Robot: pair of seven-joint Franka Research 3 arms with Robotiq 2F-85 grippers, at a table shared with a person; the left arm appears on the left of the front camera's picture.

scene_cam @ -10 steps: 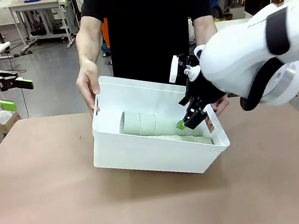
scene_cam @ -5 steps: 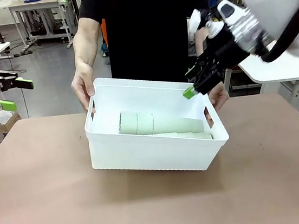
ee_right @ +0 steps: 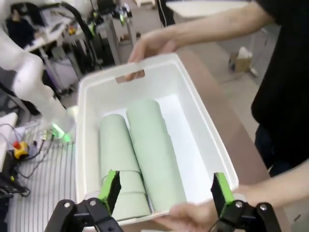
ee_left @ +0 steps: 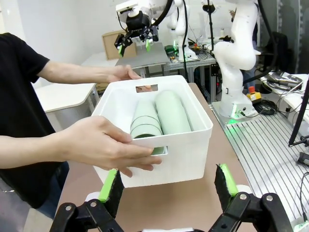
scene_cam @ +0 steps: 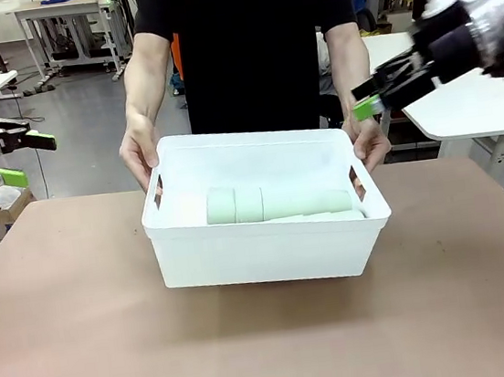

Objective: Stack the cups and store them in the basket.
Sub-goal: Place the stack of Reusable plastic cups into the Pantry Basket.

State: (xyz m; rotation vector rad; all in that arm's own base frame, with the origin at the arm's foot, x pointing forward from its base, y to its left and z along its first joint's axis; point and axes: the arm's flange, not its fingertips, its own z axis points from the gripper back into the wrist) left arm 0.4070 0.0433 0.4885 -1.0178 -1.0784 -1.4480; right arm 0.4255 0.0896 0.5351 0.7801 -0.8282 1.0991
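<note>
The white basket (scene_cam: 260, 252) is slightly tilted above the table's middle, and a person's hands (scene_cam: 142, 151) hold its two short ends. Pale green cups (scene_cam: 263, 203) lie on their sides inside it, nested in two rows side by side. My right gripper (scene_cam: 378, 95) hangs open and empty above and to the right of the basket, near the person's other hand (scene_cam: 370, 142). The right wrist view looks down on the basket (ee_right: 195, 140) and both cup rows (ee_right: 152, 145). My left gripper (scene_cam: 26, 158) is open at the far left, off the table, facing the basket (ee_left: 188, 150).
The brown table (scene_cam: 86, 337) spreads bare around the basket. A person in black stands at the far edge. A white side table (scene_cam: 472, 106) lies behind my right arm. Benches and other equipment stand farther back.
My right gripper has lifted out of the basket and drawn back up and to the right, empty. The person has turned the tilted basket nearer level but still holds it up off the table.
</note>
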